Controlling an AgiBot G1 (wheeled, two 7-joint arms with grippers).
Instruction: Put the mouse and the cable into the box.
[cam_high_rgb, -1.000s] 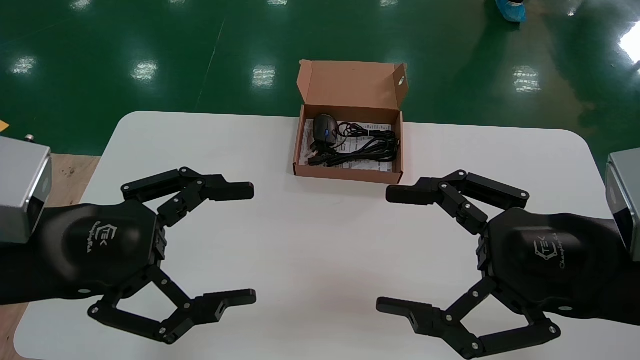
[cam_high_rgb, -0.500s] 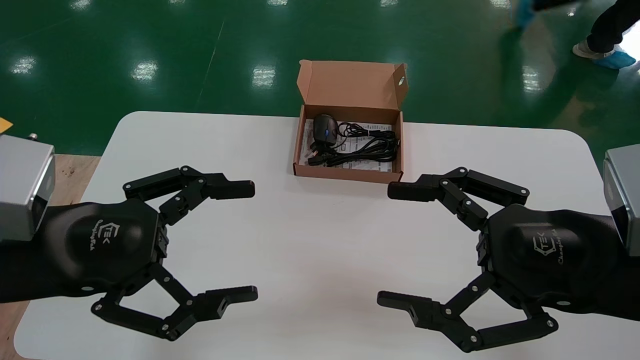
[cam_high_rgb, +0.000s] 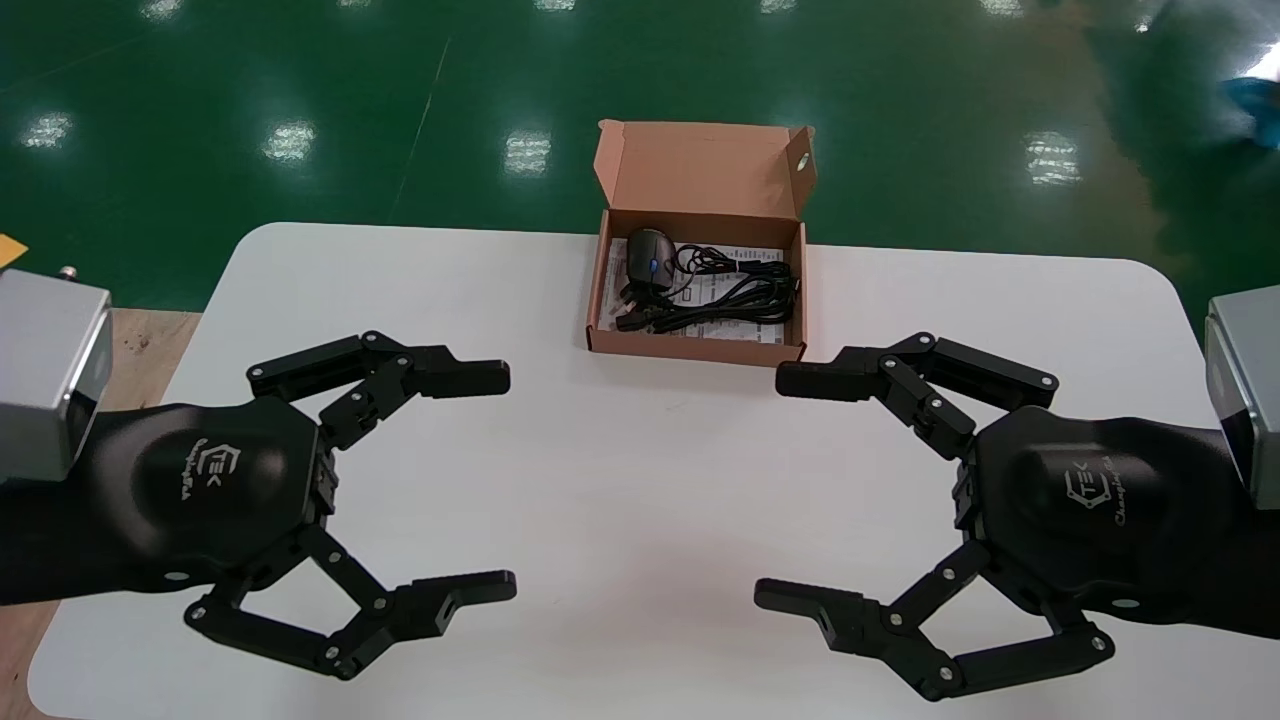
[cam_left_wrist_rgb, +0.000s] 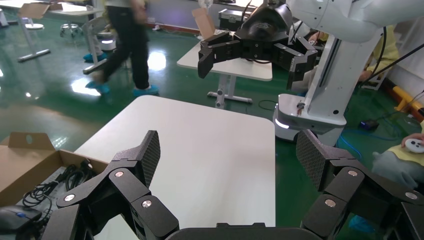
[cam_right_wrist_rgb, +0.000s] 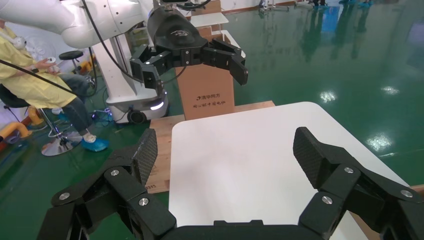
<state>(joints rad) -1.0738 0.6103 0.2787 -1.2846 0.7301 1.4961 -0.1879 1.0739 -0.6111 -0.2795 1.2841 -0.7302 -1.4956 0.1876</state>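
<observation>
A brown cardboard box (cam_high_rgb: 694, 352) stands at the table's far middle with its lid up. Inside, a black mouse (cam_high_rgb: 648, 257) lies at the left end and its black cable (cam_high_rgb: 735, 295) is coiled to the right, both on a printed leaflet. My left gripper (cam_high_rgb: 503, 482) hovers open over the near left of the table, holding nothing. My right gripper (cam_high_rgb: 775, 488) mirrors it on the near right, also open and holding nothing. The left wrist view catches the box (cam_left_wrist_rgb: 20, 160), mouse (cam_left_wrist_rgb: 15, 216) and cable (cam_left_wrist_rgb: 60, 182) beside my open left gripper (cam_left_wrist_rgb: 229, 152). In the right wrist view my right gripper (cam_right_wrist_rgb: 226, 149) spans bare tabletop.
The white table (cam_high_rgb: 640, 470) has rounded corners, with green floor beyond it. A wooden pallet (cam_high_rgb: 140, 340) lies past its left edge, with a tall carton (cam_right_wrist_rgb: 207, 95) on it. A seated person in yellow (cam_right_wrist_rgb: 30, 75) is off to that side.
Both grippers have shifted only very slightly and stay open. The box, mouse and cable have not moved. A person's feet crossed the floor at the far right.
</observation>
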